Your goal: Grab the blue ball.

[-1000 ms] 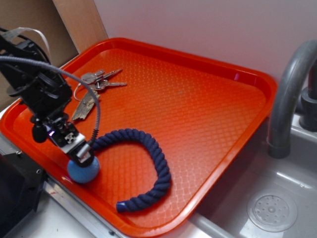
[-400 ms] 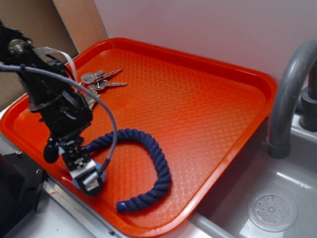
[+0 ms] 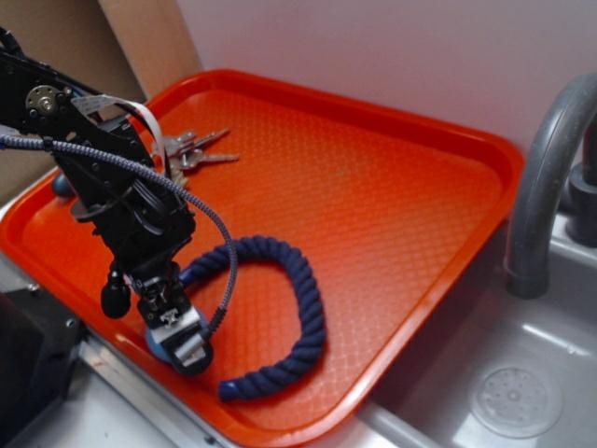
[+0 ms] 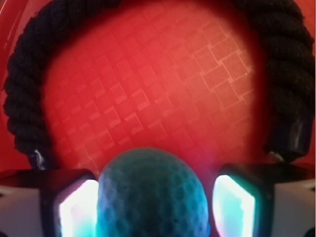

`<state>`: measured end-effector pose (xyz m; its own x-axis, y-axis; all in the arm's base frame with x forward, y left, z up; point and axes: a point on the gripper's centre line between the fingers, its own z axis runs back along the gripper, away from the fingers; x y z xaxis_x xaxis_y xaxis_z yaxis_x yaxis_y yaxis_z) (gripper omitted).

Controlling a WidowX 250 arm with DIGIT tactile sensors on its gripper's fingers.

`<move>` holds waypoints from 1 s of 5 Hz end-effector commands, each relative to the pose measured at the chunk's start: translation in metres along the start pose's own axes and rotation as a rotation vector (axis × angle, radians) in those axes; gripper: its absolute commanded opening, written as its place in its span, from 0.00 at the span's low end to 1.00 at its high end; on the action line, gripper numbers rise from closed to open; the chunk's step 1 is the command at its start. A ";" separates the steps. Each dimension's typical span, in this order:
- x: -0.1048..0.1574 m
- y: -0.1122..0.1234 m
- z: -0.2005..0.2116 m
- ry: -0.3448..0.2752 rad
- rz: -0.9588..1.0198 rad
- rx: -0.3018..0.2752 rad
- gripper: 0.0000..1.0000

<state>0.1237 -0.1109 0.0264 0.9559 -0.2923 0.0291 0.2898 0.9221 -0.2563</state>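
The blue ball [image 4: 150, 197], light sky-blue and dimpled, lies on the orange tray [image 3: 448, 140] near its front left edge. In the exterior view only a sliver of the ball [image 3: 152, 342] shows under the gripper. My gripper [image 3: 182, 347] is lowered over the ball and open. In the wrist view the gripper [image 4: 157, 202] has one finger on each side of the ball. The left finger sits close against it and a gap shows at the right finger.
A dark navy twisted rope [image 3: 298, 299] curves around just behind and right of the ball. A bunch of keys [image 3: 191, 149] lies at the tray's back left. A grey faucet [image 3: 546, 168] and a sink [image 3: 504, 392] are to the right.
The gripper has come forward and down from behind the ball until its fingers straddle it. The ball has shifted a little toward the front right and is mostly hidden in the exterior view.
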 end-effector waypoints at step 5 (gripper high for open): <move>0.009 0.114 0.172 -0.194 0.441 0.281 0.00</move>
<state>0.1786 0.0358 0.1537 0.9781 0.1617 0.1308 -0.1594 0.9868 -0.0279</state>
